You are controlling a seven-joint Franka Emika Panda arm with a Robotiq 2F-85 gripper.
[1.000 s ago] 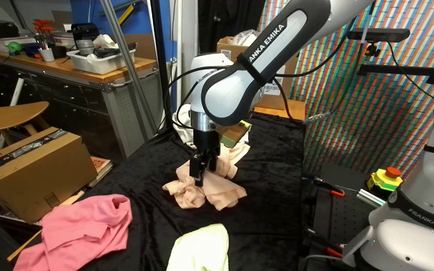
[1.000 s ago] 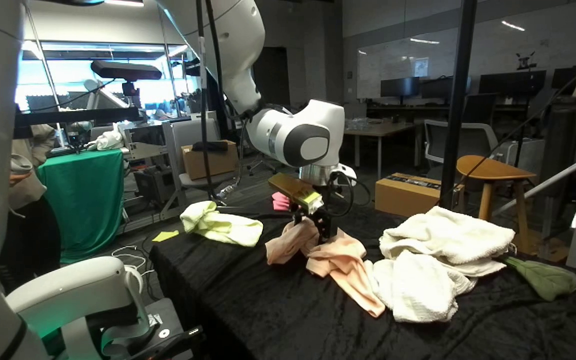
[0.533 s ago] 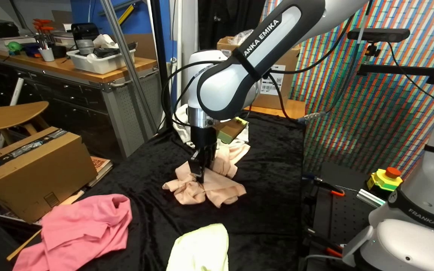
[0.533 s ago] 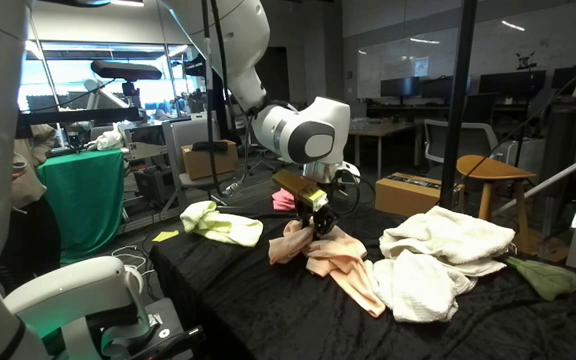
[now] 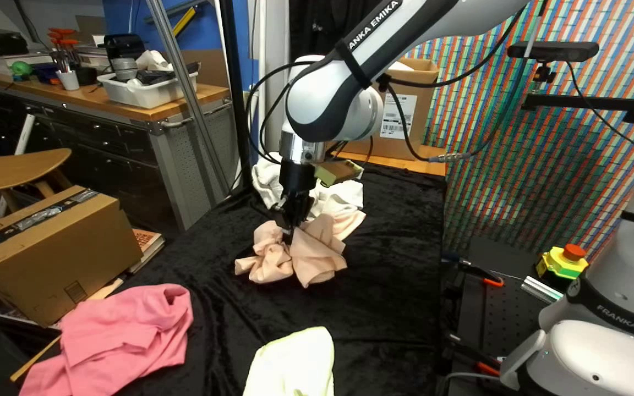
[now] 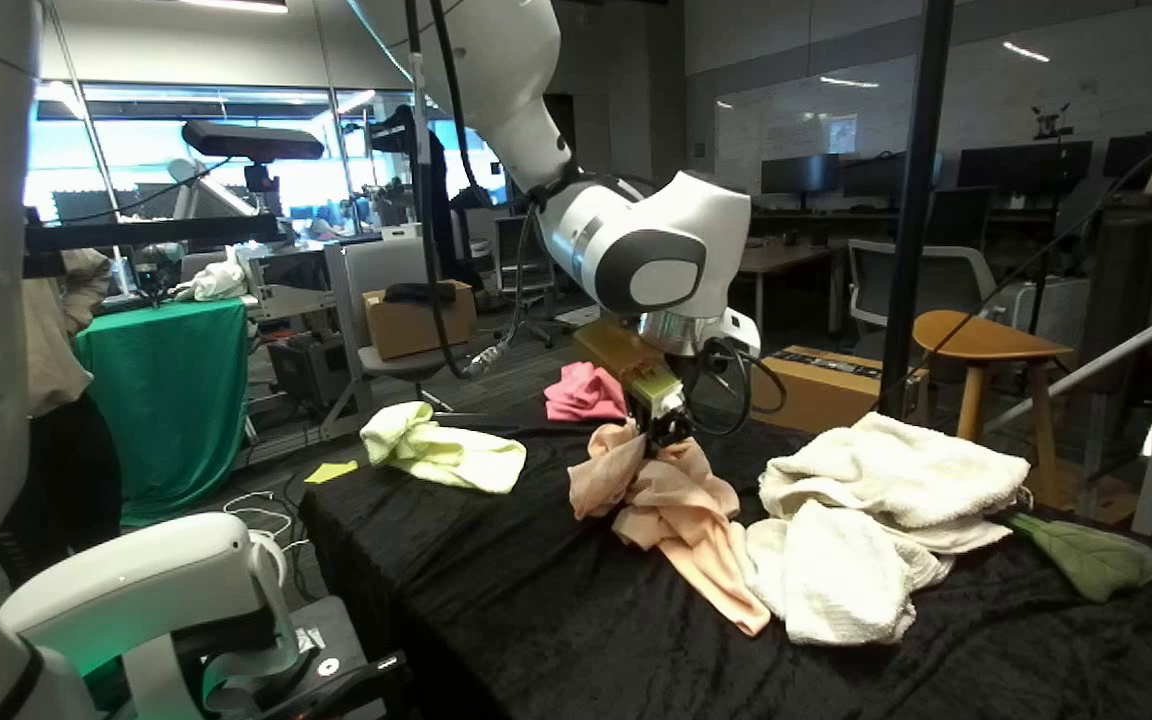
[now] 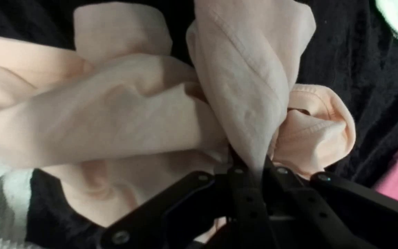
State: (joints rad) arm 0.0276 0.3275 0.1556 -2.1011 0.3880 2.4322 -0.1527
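A peach cloth [image 5: 317, 256] with stitched seams lies bunched on the black velvet cover [image 5: 383, 313]. My gripper [image 5: 289, 228] is shut on a fold of it, pointing down. In the wrist view the fold of peach cloth [image 7: 247, 103] narrows to a pinch where it runs in between the fingers [image 7: 250, 207]. The cloth rises in a peak under the gripper [image 6: 651, 440], while its lower parts rest on the cover. One peach end reaches the white towels [image 6: 886, 480]. The fingertips are partly hidden by fabric.
Elsewhere on the cover are a pale yellow-green cloth [image 5: 295, 363], a pink cloth [image 5: 124, 335] and a green leaf-shaped piece [image 6: 1096, 560]. A cardboard box [image 5: 53, 253] stands beside the table. A dark upright pole [image 6: 911, 220] and the second arm's base [image 5: 614, 297] flank the workspace.
The jaws, apart a second ago, have closed on the peach cloth. My gripper has risen and shifted towards the white towels, drawing the middle of the cloth up with it.
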